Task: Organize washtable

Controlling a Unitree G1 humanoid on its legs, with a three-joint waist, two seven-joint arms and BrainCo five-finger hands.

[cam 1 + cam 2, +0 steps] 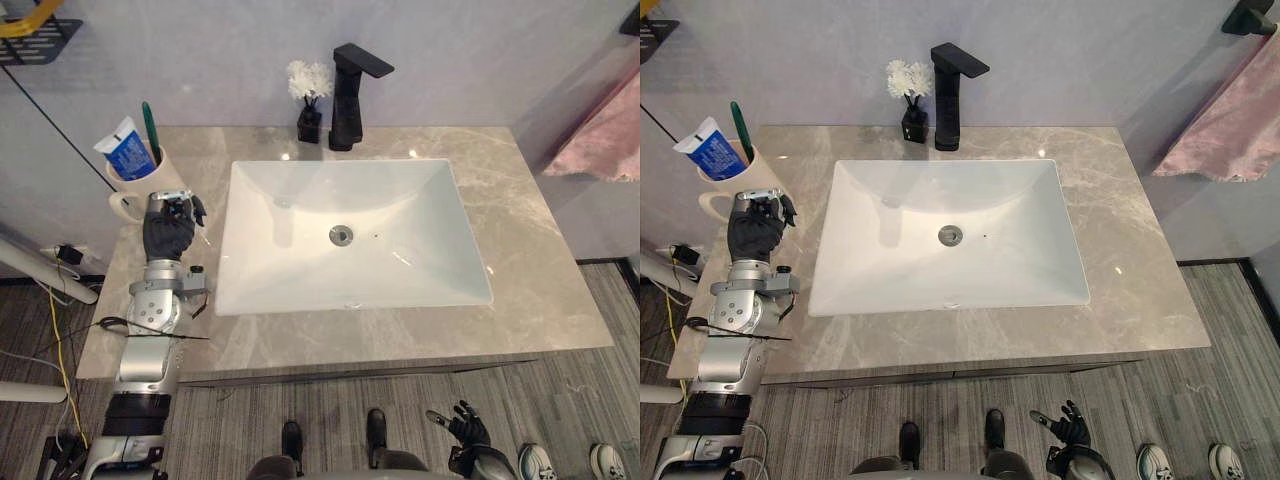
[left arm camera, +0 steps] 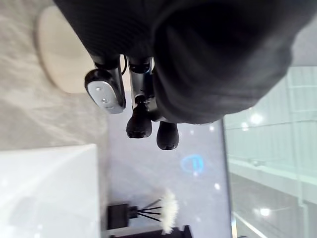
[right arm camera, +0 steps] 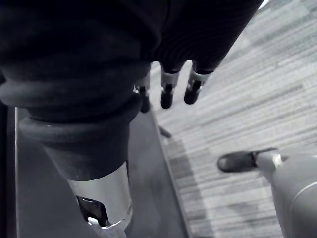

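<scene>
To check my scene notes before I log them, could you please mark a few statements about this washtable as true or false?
1. The mug holds a toothbrush and a tube. True.
2. The faucet is white. False: it is black.
3. The left robot hand is by the mug, left of the sink. True.
4. The flowers stand in the sink. False: they stand on the counter, beside the faucet.
5. The right robot hand rests on the counter. False: it hangs low, below the counter's front edge, over the floor.
</scene>
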